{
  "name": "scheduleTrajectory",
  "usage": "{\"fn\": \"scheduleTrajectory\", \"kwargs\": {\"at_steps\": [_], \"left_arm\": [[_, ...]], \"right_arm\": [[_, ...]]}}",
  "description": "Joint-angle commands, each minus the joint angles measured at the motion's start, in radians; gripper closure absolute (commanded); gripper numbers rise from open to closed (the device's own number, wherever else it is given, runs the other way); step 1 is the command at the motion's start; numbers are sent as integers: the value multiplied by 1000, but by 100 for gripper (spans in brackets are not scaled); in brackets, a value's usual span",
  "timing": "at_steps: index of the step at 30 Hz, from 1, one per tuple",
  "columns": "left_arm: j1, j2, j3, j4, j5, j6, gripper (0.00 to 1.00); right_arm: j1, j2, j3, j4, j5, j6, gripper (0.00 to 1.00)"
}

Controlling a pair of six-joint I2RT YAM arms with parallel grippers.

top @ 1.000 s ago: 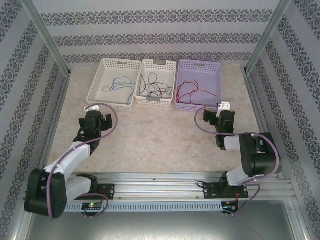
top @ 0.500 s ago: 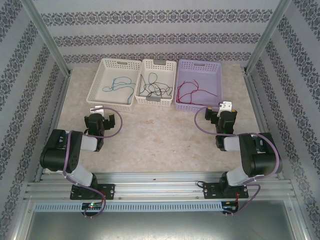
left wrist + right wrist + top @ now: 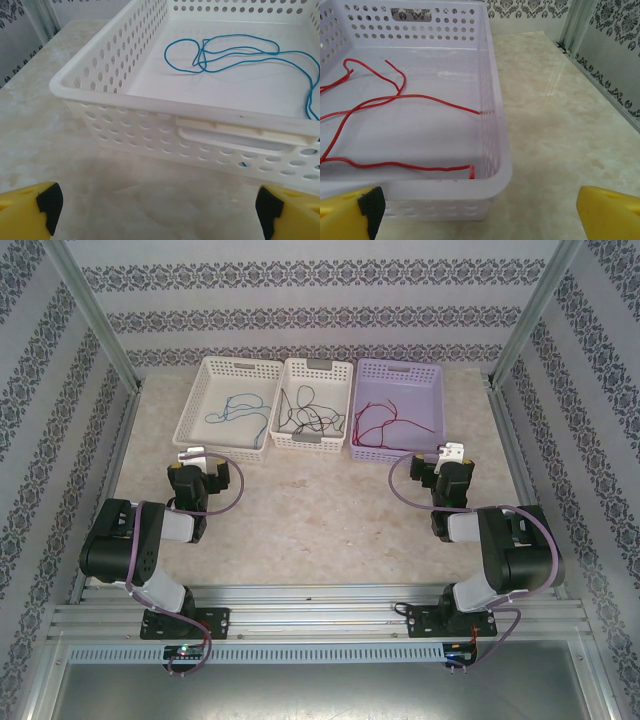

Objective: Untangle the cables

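Blue cable (image 3: pixel 233 406), black cable (image 3: pixel 302 416) and red cable (image 3: pixel 420 96) lie separated and looped, strands running mostly crosswise. Left end effector (image 3: pixel 157 202) and right end effector (image 3: pixel 477 205) both spread apart, empty.

A robot lab test cell: aluminium frame posts (image 3: pixel 97 320), patterned wall panels (image 3: pixel 320 315), robot arms (image 3: pixel 125 540) bolted to a rail (image 3: pixel 320 602).

Left gripper (image 3: pixel 203 475): jaws wide apart, nothing between the yellow fingertips (image 3: pixel 30 202). Right gripper (image 3: pixel 441 472): same, wide and empty. Left arm (image 3: pixel 125 545) and right arm (image 3: pixel 515 555) folded, elbows back near bases, wrists low, pointing forward.
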Motion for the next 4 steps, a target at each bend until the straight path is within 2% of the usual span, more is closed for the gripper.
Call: {"fn": "scheduleTrajectory", "kwargs": {"at_steps": [1,4], "left_arm": [[11,-4,-4,34,26,5,0],[11,-4,-12,50,16,4,0]], "right_arm": [[11,-10,-2,27,18,1,2],[10,-12,-2,28,19,1,2]]}}
